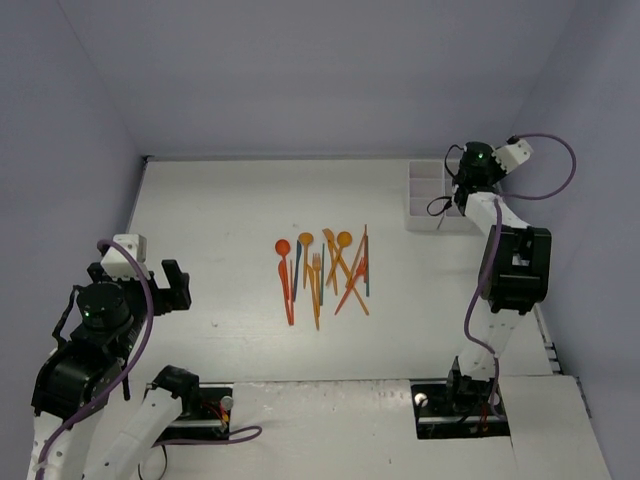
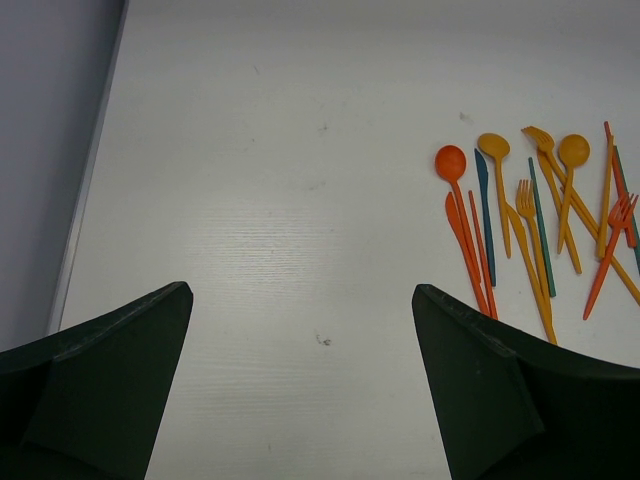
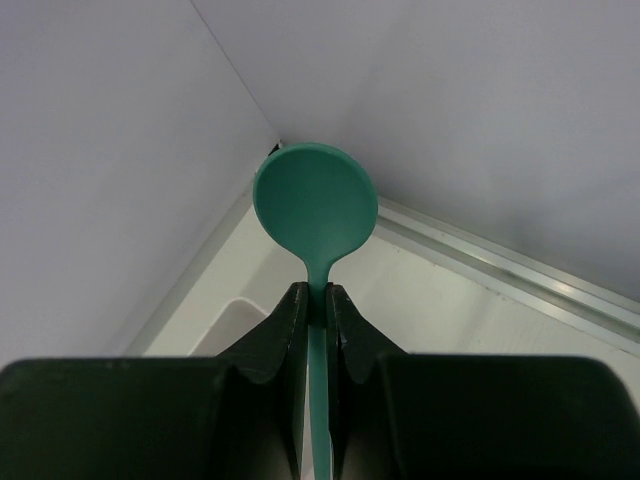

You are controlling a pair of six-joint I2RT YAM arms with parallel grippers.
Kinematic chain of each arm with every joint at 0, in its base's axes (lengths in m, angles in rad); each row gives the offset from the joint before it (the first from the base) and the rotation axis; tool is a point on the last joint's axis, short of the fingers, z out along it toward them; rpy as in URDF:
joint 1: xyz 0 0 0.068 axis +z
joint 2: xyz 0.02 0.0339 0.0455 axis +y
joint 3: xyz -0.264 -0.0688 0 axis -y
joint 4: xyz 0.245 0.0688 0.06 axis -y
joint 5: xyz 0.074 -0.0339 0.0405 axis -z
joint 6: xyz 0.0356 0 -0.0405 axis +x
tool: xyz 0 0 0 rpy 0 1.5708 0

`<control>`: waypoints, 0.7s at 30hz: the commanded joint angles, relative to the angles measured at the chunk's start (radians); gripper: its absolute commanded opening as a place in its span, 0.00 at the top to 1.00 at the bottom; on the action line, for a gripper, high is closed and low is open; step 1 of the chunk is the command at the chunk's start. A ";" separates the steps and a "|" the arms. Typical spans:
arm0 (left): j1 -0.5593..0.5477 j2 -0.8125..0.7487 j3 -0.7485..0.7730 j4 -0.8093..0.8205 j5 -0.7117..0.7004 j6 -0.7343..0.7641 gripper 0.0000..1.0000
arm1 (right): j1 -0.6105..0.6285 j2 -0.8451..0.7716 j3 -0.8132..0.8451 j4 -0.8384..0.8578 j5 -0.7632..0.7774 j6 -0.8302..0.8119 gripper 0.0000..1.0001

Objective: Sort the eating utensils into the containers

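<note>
The eating utensils lie in a loose bunch at mid-table: orange, red and teal spoons, forks and knives, also at the right of the left wrist view. The white containers stand at the far right. My right gripper hangs over them, shut on the neck of a teal spoon whose round bowl sticks out past the fingertips. A corner of the containers shows below it. My left gripper stays at the near left, open and empty, well left of the bunch.
Grey walls close the table in at the back and both sides, with a metal rail along the far edge. Both arm bases sit on the near edge. Bare white table lies ahead of the left gripper.
</note>
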 commanded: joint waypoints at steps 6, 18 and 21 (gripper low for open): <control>-0.005 0.037 0.017 0.064 0.031 -0.006 0.10 | 0.050 0.064 0.081 0.141 0.015 -0.026 1.00; -0.005 0.024 0.013 0.063 0.045 -0.013 0.10 | 0.102 0.024 -0.027 0.163 0.038 -0.020 0.86; -0.005 0.009 0.010 0.061 0.053 -0.019 0.10 | 0.103 0.004 -0.055 0.163 0.044 -0.014 0.86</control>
